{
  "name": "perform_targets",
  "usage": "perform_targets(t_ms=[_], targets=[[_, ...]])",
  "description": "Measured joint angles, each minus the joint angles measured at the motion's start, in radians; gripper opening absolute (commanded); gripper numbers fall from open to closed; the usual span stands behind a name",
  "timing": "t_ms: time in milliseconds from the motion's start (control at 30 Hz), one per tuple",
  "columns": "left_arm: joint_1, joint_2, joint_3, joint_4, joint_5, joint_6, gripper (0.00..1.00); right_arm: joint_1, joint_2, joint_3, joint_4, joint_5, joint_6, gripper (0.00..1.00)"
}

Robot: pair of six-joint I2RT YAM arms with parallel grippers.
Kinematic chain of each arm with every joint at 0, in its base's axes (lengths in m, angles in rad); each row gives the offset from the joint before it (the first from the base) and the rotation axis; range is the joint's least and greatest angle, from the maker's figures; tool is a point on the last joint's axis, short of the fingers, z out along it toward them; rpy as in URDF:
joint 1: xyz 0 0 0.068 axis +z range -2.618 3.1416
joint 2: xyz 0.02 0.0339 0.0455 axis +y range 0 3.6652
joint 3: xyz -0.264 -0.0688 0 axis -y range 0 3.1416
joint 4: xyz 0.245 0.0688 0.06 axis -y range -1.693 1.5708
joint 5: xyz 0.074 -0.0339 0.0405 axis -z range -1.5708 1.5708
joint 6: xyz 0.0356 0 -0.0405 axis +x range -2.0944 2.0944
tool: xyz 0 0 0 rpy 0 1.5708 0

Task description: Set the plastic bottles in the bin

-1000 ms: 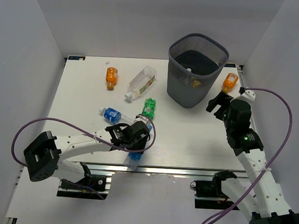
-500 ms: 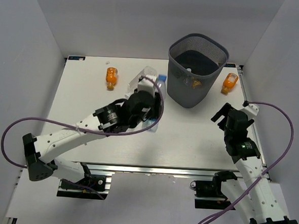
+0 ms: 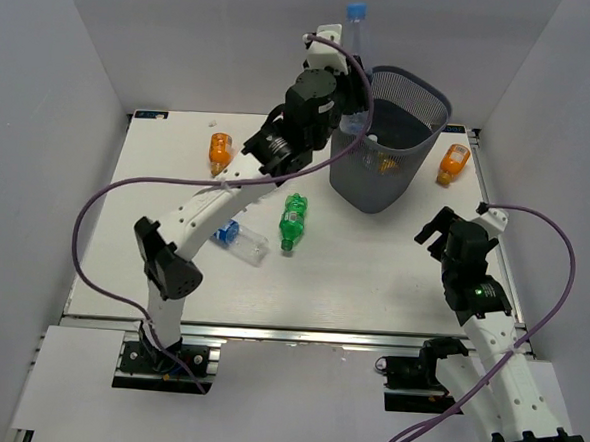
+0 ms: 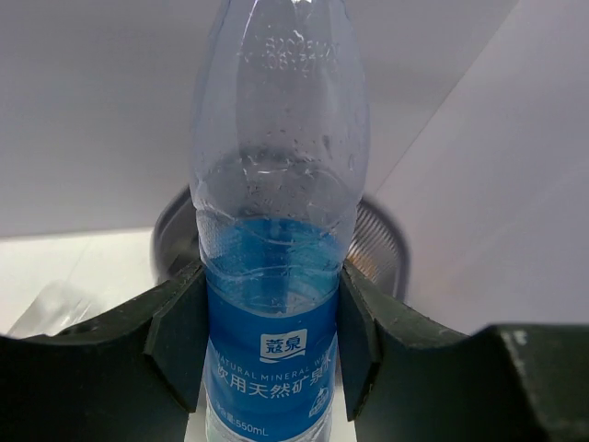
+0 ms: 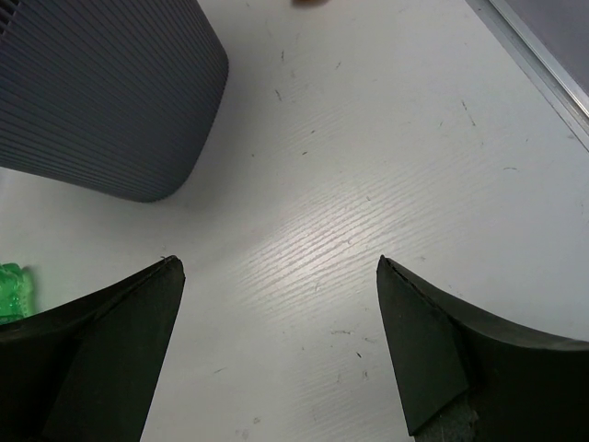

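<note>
Blue-label water bottle [image 4: 276, 212]: clamped in the left hand [image 4: 270, 336], whose two fingers press on opposite sides of the label band. The hand is closed only to the width of the bottle body.

Position: the bottle is held high at the far-left part of the bin [image 3: 386, 176] rim. The top external view shows its blue cap above and just outside that rim.

Long axis: close to upright, cap up, base down between the fingers.

Governing relation: the bin opening lies to the right of the left hand and below it. In the left wrist view the rim shows on both sides behind the bottle, so the bin sits directly ahead of the grasp. Whether the base is over the opening or only over the rim cannot be determined. In judgement, a short carry toward the bin centre is required before release, because an upright bottle dropped on the rim may tip outward.

Right hand [image 5: 276, 267]: wide open, holding nothing, low over the tabletop [image 3: 372, 266] on the near-right side of the bin.

Remaining on the tabletop:
- green bottle [image 3: 293, 219], near-left of the bin
- second blue-label bottle [image 3: 236, 237], farther near-left
- orange bottle [image 3: 218, 152], well left of the bin
- another orange bottle [image 3: 453, 163], just right of the bin and nearest the right hand
</note>
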Motion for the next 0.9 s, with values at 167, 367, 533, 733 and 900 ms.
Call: perform_targets(t_ms=[167, 367, 533, 733, 900], targets=[[0.028, 0.109, 0.043, 0.209, 0.063, -0.017, 0.37, -0.001, -0.003, -0.011, 0.001, -0.021, 0.001, 0.89], [0.047, 0.334, 0.221, 0.356, 0.121, -0.056, 0.90, -0.001, -0.006, -0.018, -0.001, -0.044, 0.000, 0.89], [0.066, 0.411, 0.226, 0.367, 0.149, -0.085, 0.98, -0.001, -0.006, -0.018, -0.001, -0.073, -0.002, 0.89], [0.096, 0.391, 0.224, 0.345, 0.186, -0.100, 0.98, -0.002, 0.000, -0.018, -0.001, -0.085, -0.005, 0.89], [0.111, 0.258, 0.137, 0.290, 0.192, -0.063, 0.98, -0.013, 0.050, -0.003, -0.007, -0.082, -0.005, 0.89]])
